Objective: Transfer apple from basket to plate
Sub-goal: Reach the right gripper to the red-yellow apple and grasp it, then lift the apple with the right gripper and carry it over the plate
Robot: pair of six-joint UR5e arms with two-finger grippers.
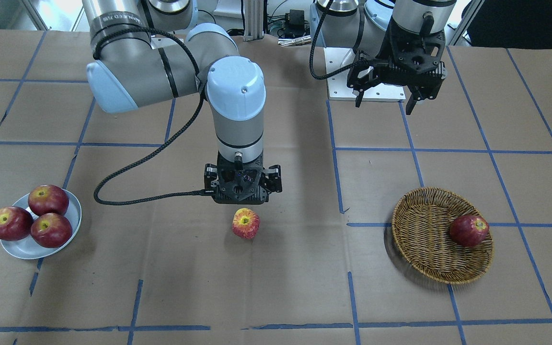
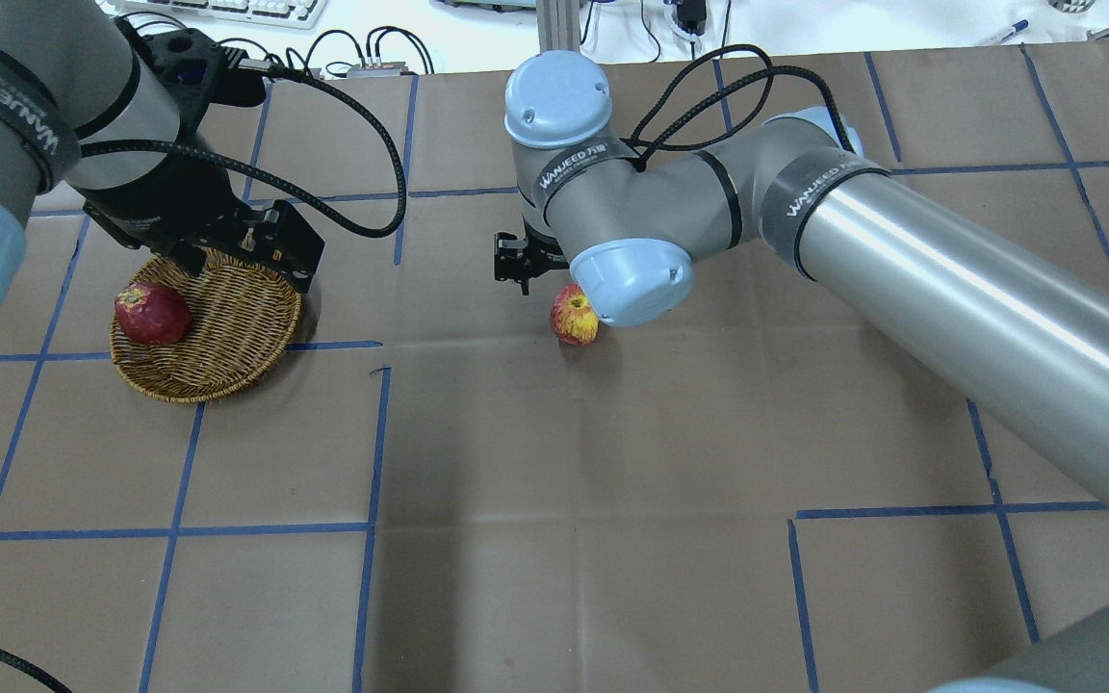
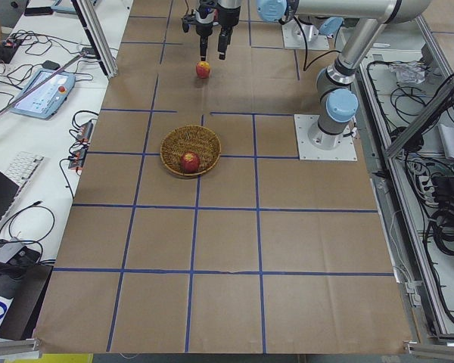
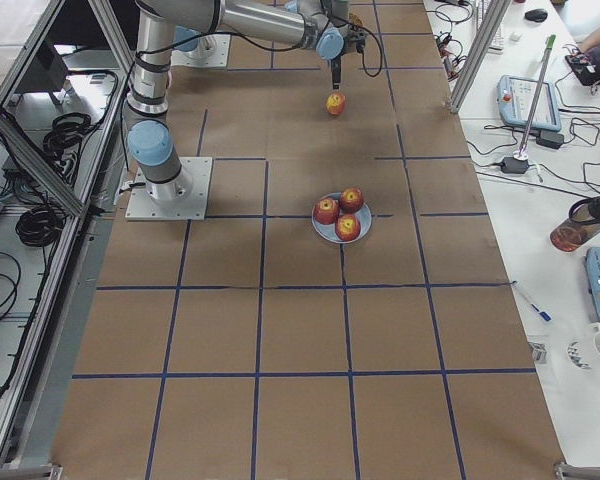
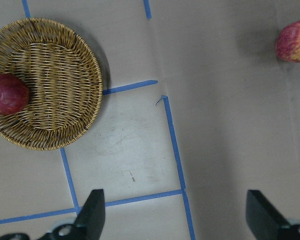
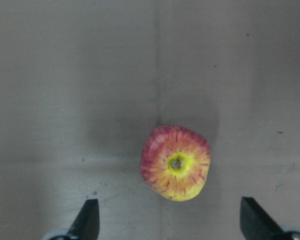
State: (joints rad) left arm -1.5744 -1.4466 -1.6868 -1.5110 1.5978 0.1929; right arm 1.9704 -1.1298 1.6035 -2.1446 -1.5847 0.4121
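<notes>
The streaky red apple (image 1: 246, 223) with a yellow stem hollow rests on the paper-covered table, between the wicker basket (image 1: 424, 239) and the pale plate (image 1: 75, 207). My right gripper (image 1: 242, 196) hangs just above it, open and empty. In the right wrist view the apple (image 6: 176, 162) lies a little ahead of the wide-apart fingertips (image 6: 90, 220). My left gripper (image 1: 384, 103) is open and empty, raised near the robot's base behind the basket. In its wrist view the basket (image 5: 55, 85) is at the upper left and the apple (image 5: 292, 41) at the upper right.
A darker red apple (image 1: 469, 230) lies in the basket against its rim. Three dark red apples (image 1: 48, 199) fill most of the plate. Blue tape lines grid the brown paper.
</notes>
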